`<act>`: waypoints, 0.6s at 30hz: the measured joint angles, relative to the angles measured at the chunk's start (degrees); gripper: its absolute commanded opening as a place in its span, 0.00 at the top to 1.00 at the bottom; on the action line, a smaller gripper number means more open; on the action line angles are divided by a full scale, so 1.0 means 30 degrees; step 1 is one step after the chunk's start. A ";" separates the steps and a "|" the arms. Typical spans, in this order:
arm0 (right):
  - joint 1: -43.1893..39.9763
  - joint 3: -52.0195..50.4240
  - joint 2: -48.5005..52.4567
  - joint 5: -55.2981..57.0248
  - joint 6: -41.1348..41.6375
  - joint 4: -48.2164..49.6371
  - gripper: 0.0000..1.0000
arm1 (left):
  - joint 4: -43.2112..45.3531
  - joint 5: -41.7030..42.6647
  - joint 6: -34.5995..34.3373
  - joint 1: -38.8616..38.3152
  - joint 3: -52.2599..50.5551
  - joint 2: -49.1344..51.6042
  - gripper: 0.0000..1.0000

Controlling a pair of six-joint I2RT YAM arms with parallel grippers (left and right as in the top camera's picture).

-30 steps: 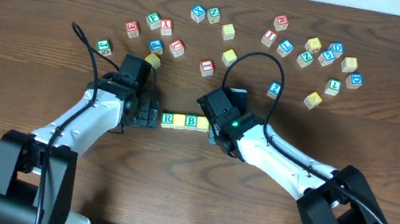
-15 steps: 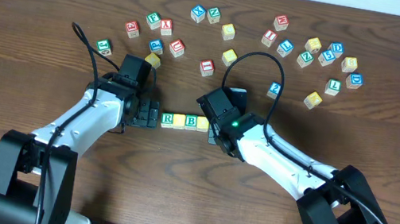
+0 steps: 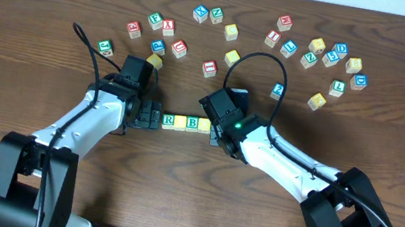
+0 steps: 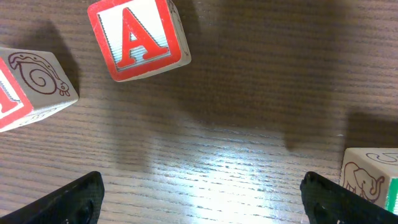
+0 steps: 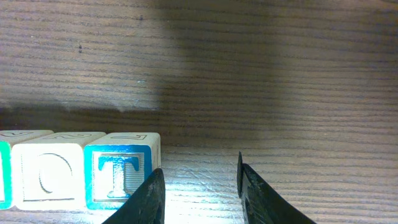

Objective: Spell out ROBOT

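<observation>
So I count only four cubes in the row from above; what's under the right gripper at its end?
From above, the right gripper hides that end, past the B cube. Its wrist camera shows a blue T cube there, beside an O cube.

Wooden cubes are set touching in one straight row, letters upright: green R point(image 3: 170, 120), yellow-topped cube point(image 3: 181, 124), green B point(image 3: 193, 122), O cube point(image 5: 50, 177), blue T point(image 5: 121, 177) at the end

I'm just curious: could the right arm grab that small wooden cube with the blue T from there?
Probably yes: the small wooden blue-T cube lies right beside the right gripper, with nothing between them.
</observation>
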 measured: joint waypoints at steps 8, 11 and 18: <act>-0.0036 0.0000 0.0000 0.0117 0.0029 -0.0372 0.66 | 0.0000 0.0000 0.0000 0.0000 0.0000 0.0000 0.01; -0.0182 -0.0007 0.0007 0.0525 0.0255 -0.0984 0.67 | 0.0000 0.0000 0.0000 0.0000 0.0000 0.0000 0.02; -0.1071 -0.0007 0.0000 0.1406 0.0481 -0.1217 0.67 | -0.0007 0.0000 0.0000 0.0000 0.0000 0.0000 0.01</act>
